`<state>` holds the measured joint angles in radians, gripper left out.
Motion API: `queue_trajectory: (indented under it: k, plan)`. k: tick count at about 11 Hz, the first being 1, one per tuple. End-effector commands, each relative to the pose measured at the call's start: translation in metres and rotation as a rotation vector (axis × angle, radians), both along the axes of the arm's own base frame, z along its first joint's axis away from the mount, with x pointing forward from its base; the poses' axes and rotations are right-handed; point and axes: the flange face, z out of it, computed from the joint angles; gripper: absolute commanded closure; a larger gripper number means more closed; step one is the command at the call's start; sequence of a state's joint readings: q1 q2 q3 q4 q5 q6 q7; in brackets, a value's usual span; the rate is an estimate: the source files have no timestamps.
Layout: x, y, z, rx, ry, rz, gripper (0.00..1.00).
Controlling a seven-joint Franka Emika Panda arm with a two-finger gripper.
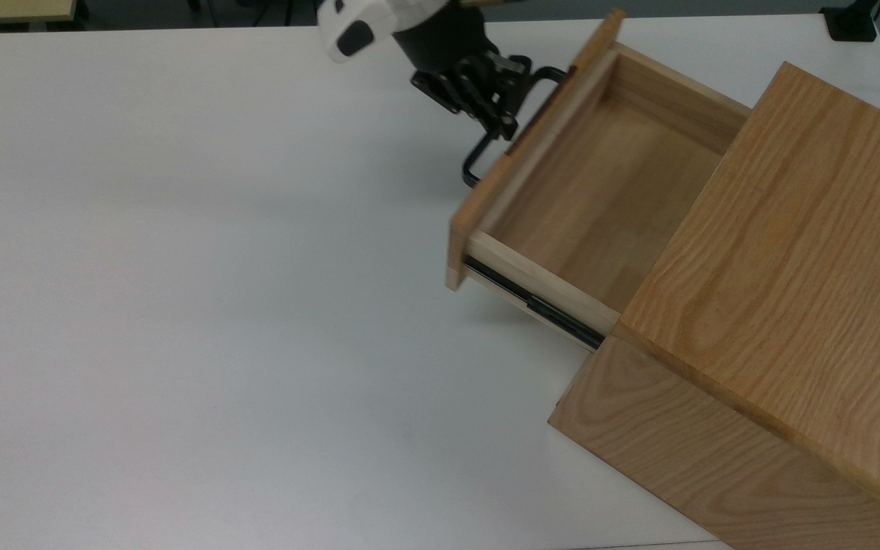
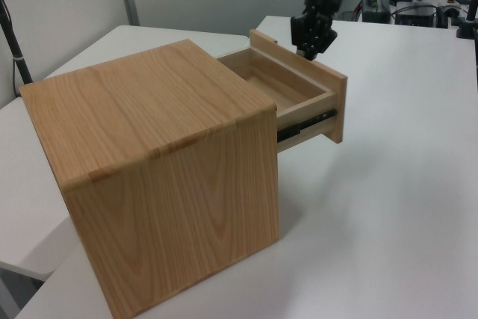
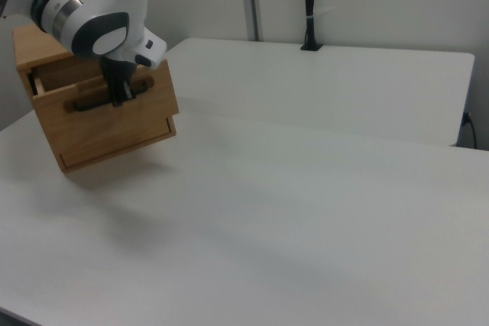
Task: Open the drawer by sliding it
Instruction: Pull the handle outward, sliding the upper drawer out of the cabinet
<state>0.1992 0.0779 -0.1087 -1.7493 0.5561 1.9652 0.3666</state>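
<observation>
— Pincer (image 1: 503, 114) state, as we saw it?
— We found it closed around the black handle (image 1: 478, 159) at the drawer (image 1: 585, 191) front, in the top view.
— And the drawer itself?
— We saw it pulled well out of the oak cabinet (image 1: 776, 321), its bare wooden floor showing and a black rail (image 1: 535, 304) exposed along its side.
— What carried it all?
— We noted the cabinet standing on the white tabletop (image 1: 218, 305).

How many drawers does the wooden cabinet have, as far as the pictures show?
2. One drawer is at the top of the cabinet, pulled out, with the gripper at its handle. A second, shut front lies below it in the right view. The cabinet's other sides look plain.
</observation>
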Motion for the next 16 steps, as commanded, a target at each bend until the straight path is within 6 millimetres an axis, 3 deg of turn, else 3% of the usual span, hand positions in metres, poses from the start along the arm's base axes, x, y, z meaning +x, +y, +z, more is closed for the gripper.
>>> queue_trajectory:
  k: [1,5,6,7,10,12,14,16]
  plan:
    - [-0.032,-0.06,0.023,0.035,-0.015,0.041,1.0]
    - [-0.053,-0.097,0.032,0.059,0.025,0.083,1.0]
    - [-0.058,-0.109,0.034,0.067,0.047,0.094,0.85]
    - [-0.061,-0.116,0.035,0.072,0.057,0.086,0.02]
    - [-0.069,-0.119,0.055,0.059,0.018,0.142,0.0]
    - [-0.076,-0.132,0.076,0.04,0.037,0.164,0.0]
    - [-0.088,-0.143,0.104,-0.244,0.086,0.254,0.0]
    - [-0.093,-0.169,0.106,-0.467,0.123,0.384,0.0]
